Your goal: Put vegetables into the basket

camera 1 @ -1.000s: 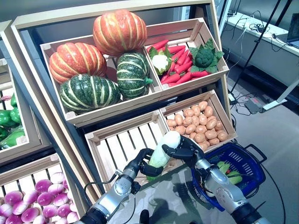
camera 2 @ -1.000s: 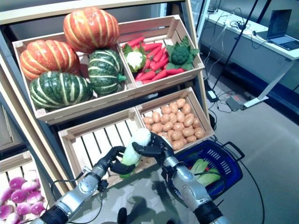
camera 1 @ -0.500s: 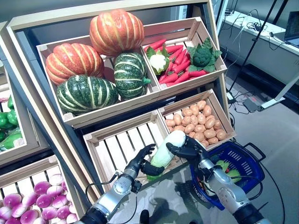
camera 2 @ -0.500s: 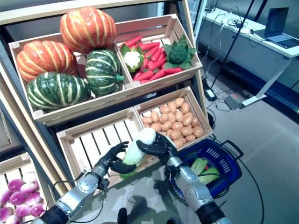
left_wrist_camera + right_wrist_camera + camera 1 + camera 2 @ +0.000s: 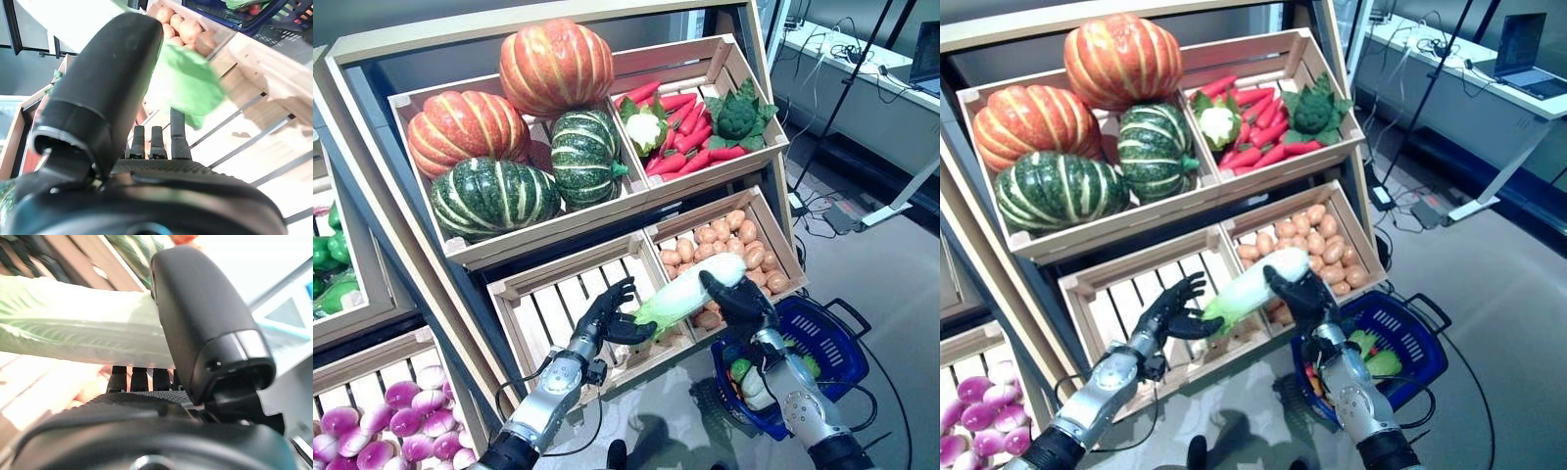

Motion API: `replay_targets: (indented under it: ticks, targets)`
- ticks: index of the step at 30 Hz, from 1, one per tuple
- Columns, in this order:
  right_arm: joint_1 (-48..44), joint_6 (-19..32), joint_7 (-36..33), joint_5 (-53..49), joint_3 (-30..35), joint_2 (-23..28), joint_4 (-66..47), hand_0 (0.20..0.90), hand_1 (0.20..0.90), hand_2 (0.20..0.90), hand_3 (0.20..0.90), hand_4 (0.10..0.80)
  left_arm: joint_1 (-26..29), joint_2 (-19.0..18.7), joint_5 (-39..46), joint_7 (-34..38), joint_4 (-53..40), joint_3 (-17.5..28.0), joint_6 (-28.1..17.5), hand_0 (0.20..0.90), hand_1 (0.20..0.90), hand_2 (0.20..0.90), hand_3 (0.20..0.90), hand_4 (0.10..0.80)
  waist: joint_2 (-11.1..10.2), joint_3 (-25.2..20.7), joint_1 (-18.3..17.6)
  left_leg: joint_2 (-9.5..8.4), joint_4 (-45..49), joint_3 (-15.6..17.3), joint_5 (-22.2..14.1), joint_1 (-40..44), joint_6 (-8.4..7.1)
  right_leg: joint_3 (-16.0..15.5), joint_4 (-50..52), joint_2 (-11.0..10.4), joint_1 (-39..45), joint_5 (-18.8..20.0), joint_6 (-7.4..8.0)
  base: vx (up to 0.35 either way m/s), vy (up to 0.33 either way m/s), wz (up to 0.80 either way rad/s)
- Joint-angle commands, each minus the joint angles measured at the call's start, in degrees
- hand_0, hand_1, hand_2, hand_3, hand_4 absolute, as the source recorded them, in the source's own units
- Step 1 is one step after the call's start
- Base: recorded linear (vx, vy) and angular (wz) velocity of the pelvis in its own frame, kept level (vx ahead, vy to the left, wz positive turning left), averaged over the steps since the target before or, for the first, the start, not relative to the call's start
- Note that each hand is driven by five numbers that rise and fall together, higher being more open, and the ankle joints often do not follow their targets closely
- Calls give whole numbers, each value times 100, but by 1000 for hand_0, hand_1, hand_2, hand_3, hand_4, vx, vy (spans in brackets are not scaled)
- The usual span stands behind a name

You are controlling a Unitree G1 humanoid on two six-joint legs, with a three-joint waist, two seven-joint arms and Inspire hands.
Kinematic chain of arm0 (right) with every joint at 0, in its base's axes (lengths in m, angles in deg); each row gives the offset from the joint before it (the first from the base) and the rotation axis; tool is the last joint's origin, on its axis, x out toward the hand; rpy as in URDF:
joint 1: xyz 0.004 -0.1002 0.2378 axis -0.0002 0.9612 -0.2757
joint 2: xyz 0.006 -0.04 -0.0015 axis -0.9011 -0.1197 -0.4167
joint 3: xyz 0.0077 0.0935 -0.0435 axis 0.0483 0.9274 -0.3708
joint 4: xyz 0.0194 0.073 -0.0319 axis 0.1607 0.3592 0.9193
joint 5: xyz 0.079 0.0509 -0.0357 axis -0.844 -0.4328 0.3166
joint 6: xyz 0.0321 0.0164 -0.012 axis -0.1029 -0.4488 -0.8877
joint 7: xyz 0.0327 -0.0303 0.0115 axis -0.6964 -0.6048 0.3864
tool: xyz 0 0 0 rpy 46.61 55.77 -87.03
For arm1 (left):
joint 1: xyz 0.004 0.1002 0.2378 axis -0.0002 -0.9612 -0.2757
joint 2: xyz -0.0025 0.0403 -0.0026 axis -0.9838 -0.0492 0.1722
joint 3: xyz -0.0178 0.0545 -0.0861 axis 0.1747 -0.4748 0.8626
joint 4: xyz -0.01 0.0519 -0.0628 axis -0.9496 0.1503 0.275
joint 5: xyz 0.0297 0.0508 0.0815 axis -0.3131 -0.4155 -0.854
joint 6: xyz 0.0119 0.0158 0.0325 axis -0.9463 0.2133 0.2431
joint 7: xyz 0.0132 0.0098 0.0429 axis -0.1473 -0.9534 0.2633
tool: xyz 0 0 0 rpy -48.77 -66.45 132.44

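Observation:
A long pale Chinese cabbage (image 5: 690, 289) with a green leafy end lies almost level in front of the lower crates. My right hand (image 5: 736, 300) is shut on its white end, thumb (image 5: 205, 323) over the top and fingers under it. My left hand (image 5: 603, 319) is open beside the leafy end (image 5: 188, 83), fingers (image 5: 157, 142) straight and spread, over the empty slatted crate (image 5: 563, 304). The blue basket (image 5: 843, 340) stands on the floor under and to the right of my right hand, with green vegetables (image 5: 1378, 363) inside.
Shelf crates hold orange and green pumpkins (image 5: 509, 127), red chili peppers with a cauliflower and a broccoli (image 5: 690, 122), and potatoes (image 5: 729, 255). Purple turnips (image 5: 382, 426) fill a crate at the lower left. A desk (image 5: 1489, 88) stands at the far right.
The cabbage has tipped from upright to nearly level and shifted right toward the basket in my right hand. My left hand has let go of it and opened.

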Motion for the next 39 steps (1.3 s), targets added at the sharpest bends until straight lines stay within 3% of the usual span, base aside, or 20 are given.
replay_targets:
  ticks: [1, 7, 11, 14, 17, 20, 25, 29, 33, 39]
  targets:
    - [-674, 1222, -428, -11, 861, -49, -874, 300, 300, 300, 300, 400, 499, 82, 151, -45, -120, 196, -527, 900, 900, 900, 900, 800, -70, -256, 31, 107, 15, -60, -636, 237, 54, 93, 124, -95, -173, 278, -217, 0, 0, 0]
    - [-853, 1581, -1627, 1071, 1291, 206, -580, 300, 300, 300, 300, 400, 570, 43, 258, 73, -121, 173, -498, 900, 900, 900, 900, 800, -81, -250, -2, 135, 15, 2, -632, 218, 39, 168, 95, -70, -204, 315, -216, -30, 4, -4]
    - [-967, 1800, -2929, 2018, 1496, 548, -372, 300, 300, 300, 300, 400, 616, 27, 344, 293, -174, 74, -473, 900, 900, 900, 900, 800, -95, -217, -44, 143, 15, 25, -613, 196, 41, 234, 94, -49, -248, 349, -214, -50, 8, -12]
    - [-1021, 1808, -3524, 2324, 1588, 676, -350, 300, 300, 300, 300, 400, 633, 13, 366, 352, -191, 37, -490, 900, 900, 900, 900, 800, -106, -194, -52, 137, 15, 20, -569, 160, 46, 258, 81, -41, -281, 397, -218, -40, 4, -4]
    - [-1114, 1580, -4508, 3641, 1640, 941, -222, 300, 300, 300, 300, 400, 672, -11, 392, 459, -275, -7, -438, 900, 900, 900, 900, 800, -121, -160, -43, 125, 15, 4, -577, 165, 52, 287, 64, -37, -280, 419, -210, 0, 0, 0]
    - [-1178, 1289, -4848, 4253, 1563, 1164, -136, 300, 300, 300, 300, 400, 640, -38, 428, 505, -361, 1, -408, 900, 900, 900, 900, 800, -133, -133, -33, 107, 15, 21, -580, 194, 68, 348, 74, -25, -301, 425, -211, 5, 3, -4]
    - [-987, 1121, -4806, 4393, 1569, 1336, -126, 300, 300, 300, 300, 400, 484, -94, 378, 447, -557, 140, -319, 900, 900, 900, 900, 800, -135, 8, -29, 121, 15, 80, -555, 184, 90, 431, 134, -4, -385, 433, -216, -4, 0, -12]
    - [-992, 614, -5157, 5659, 1440, 1583, -46, 300, 300, 300, 300, 400, 451, -138, 341, 378, -737, 198, -240, 900, 900, 900, 900, 800, -136, 153, -5, 120, 15, 75, -560, 120, 103, 427, 162, -6, -454, 425, -203, 0, 0, 0]
    - [-1199, 192, -5045, 6425, 1138, 2035, 177, 300, 300, 300, 300, 400, 545, -219, 348, 301, -804, 185, -313, 900, 900, 900, 900, 800, -129, 380, 17, 115, 15, 31, -568, 1, 93, 412, 249, 18, -591, 373, -198, -89, -20, 1]
    - [-1707, 211, -4793, 6033, 562, 2348, 725, 300, 300, 300, 300, 400, 918, -334, 337, 322, -860, 151, -465, 900, 900, 900, 900, 800, -109, 841, 73, 133, 15, -40, -452, -387, 73, 349, 287, 69, -911, 425, -220, -179, -54, 3]
